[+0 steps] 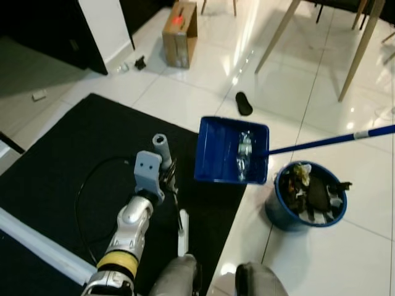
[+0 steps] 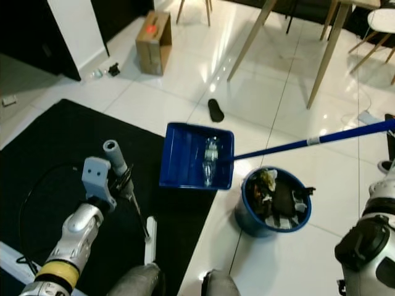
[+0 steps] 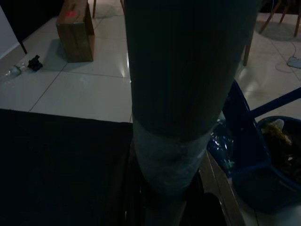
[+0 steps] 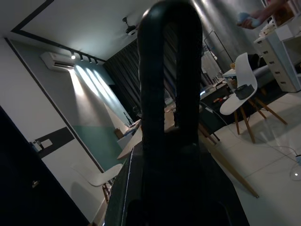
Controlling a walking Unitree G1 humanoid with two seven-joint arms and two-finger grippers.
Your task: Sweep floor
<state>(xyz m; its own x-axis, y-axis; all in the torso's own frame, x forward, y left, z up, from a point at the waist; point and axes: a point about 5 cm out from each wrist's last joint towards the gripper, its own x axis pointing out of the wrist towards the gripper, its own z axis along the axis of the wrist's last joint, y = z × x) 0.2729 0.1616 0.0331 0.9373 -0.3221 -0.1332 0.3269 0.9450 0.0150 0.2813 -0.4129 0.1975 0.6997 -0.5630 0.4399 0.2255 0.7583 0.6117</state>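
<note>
Now, largest first: black rug on white tile floor. Blue dustpan, holding a plastic bottle, hangs by its long handle partly over the rug edge, beside the full blue bin. Left gripper holds a broom stick; right fingers' state cannot be told. Judged best: carry the pan over the bin, then tilt slowly.
</note>
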